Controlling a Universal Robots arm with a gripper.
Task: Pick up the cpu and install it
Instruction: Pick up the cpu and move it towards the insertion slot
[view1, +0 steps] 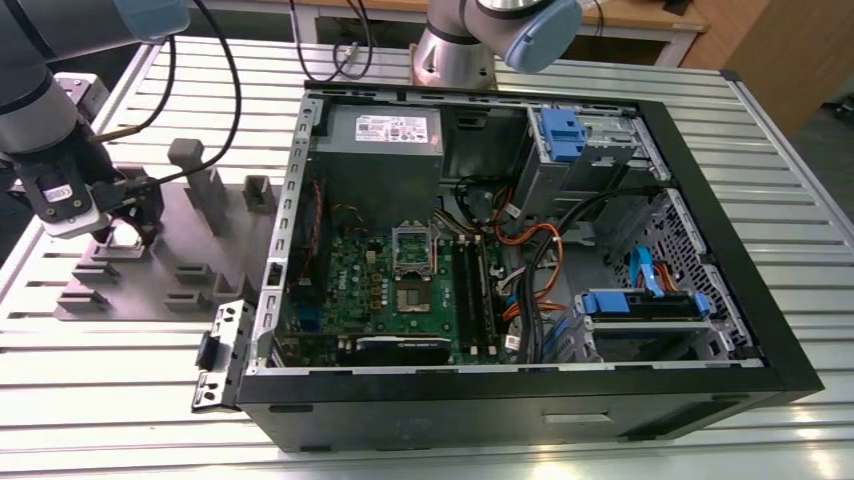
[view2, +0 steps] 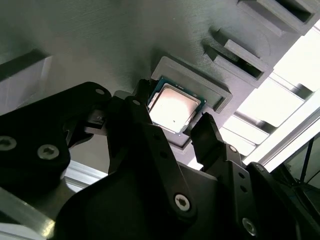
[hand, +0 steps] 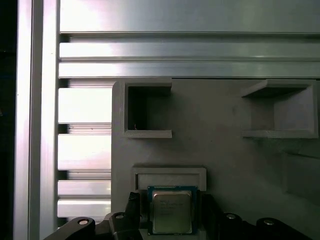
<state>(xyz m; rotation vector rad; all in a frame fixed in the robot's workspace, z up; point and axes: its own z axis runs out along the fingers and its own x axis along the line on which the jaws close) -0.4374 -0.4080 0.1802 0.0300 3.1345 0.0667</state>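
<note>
The exterior view places my gripper (view1: 127, 232) over a matte grey ribbed tray (view1: 214, 250), at nine o'clock from the open computer case (view1: 763, 320) on the slatted aluminium table (view1: 120, 400). Both wrist views reveal the cpu (hand: 171, 212), a flat square, shiny silver with a green rim. It sits in a tray recess between my black fingers (view2: 145, 130), which are spread slightly wider than it.

Slim gaps between cpu (view2: 175, 107) and flanking fingers (view2: 136, 125); raised ledge (view2: 200, 80) along another edge.
</note>
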